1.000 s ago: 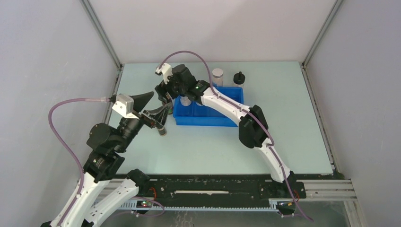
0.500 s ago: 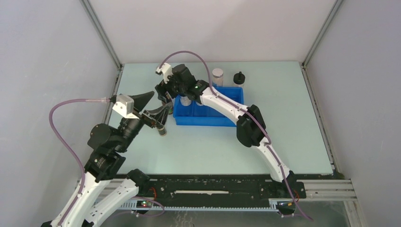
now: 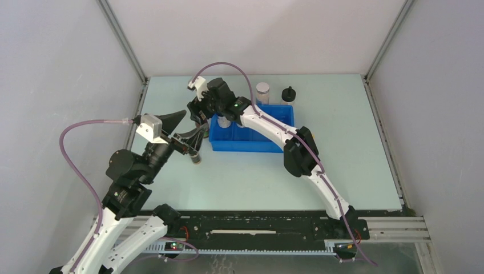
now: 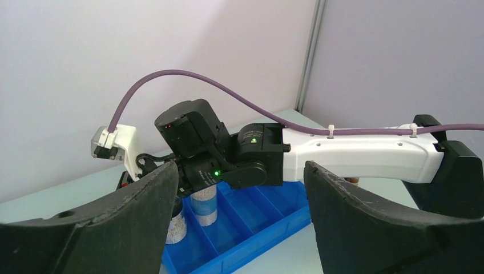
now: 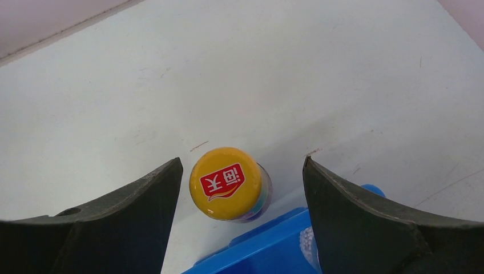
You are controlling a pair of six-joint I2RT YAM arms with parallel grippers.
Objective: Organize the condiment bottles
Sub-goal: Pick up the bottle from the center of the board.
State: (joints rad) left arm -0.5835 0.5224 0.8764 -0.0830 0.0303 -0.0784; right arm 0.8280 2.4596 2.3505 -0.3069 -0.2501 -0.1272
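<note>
1. Top view: your right gripper (image 3: 200,112) hangs over the table (image 3: 245,177), just off the far-left corner of the blue tray (image 3: 245,146). Your left gripper (image 3: 192,142) sits near the tray's left side. A small dark bottle (image 3: 196,158) stands by its tips; you cannot tell whether they touch. A clear white-lidded bottle (image 3: 262,91) and a black knob-capped bottle (image 3: 289,94) stand just beyond the tray's far wall.
2. Left wrist: the left fingers (image 4: 142,194) stand apart with nothing between them. Ahead, two clear bottles of pale grains (image 4: 204,206) stand in the tray's left end, under the right arm (image 4: 354,154).
3. Right wrist: the right fingers (image 5: 142,200) are spread either side of an orange-capped bottle (image 5: 225,182). It stands upright on the table beside the tray corner. A gap shows on both sides, so it is not gripped.
</note>
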